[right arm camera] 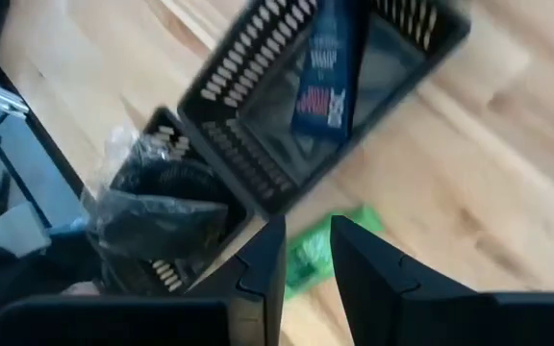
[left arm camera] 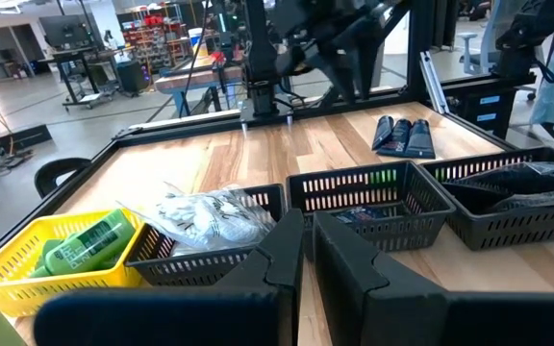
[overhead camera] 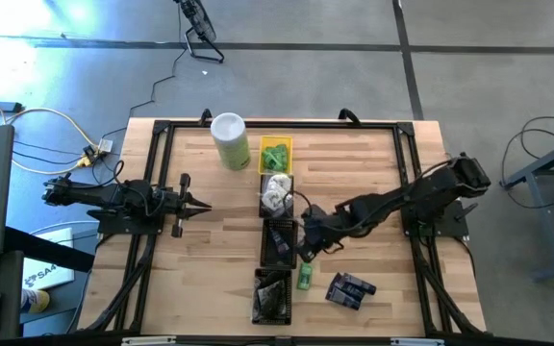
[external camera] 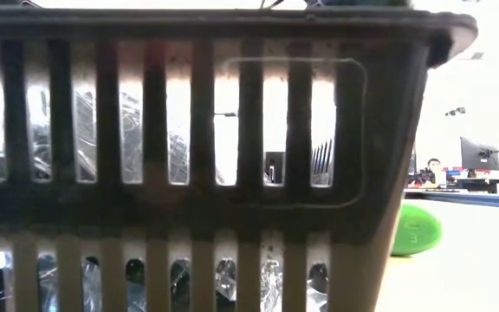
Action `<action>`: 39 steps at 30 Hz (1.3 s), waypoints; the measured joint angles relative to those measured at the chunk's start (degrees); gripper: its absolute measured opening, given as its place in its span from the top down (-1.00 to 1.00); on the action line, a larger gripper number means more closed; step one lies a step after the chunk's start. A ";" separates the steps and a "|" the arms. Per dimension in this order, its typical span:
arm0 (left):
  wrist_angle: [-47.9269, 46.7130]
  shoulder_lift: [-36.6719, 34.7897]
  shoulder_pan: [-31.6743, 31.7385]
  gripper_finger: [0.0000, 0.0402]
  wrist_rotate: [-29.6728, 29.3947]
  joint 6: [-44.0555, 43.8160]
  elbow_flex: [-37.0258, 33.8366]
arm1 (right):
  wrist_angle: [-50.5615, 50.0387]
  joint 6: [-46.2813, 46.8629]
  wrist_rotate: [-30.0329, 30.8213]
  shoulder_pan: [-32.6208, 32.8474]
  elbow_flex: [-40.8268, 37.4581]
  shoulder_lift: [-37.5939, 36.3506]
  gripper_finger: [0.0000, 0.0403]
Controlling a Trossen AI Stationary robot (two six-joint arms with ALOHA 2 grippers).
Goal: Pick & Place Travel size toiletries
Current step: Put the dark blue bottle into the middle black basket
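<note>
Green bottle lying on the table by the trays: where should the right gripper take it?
Grip the green bottle across its narrow middle, coming straight down. It lies flat on the table close beside the black trays, so the right gripper, just beyond it, needs a finger down that tray side.

table (overhead camera: 210,250): we see pale wood planks, smooth
trays (left arm camera: 373,197): slotted black plastic, matt
yellow tray (left arm camera: 27,252): plastic mesh
white pieces (left arm camera: 205,216): crinkly clear wrap, glossy
blue tubes (left arm camera: 404,136): we read smooth plastic
</note>
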 joint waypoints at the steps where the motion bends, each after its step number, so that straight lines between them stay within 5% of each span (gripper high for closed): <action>1: -0.01 0.01 0.02 0.88 0.00 0.00 0.00 | -0.38 1.30 0.00 0.70 -0.01 0.05 0.62; 15: -0.02 0.00 0.00 0.88 0.00 0.00 0.00 | -3.51 15.85 1.76 11.42 0.00 0.05 0.62; 25: -0.01 0.02 -0.01 0.88 0.00 0.00 0.00 | -16.41 25.02 -1.24 17.32 0.00 0.05 0.62; 39: 0.00 0.00 0.02 0.88 0.00 0.00 0.00 | -17.70 21.95 -0.87 19.55 -0.02 0.29 0.54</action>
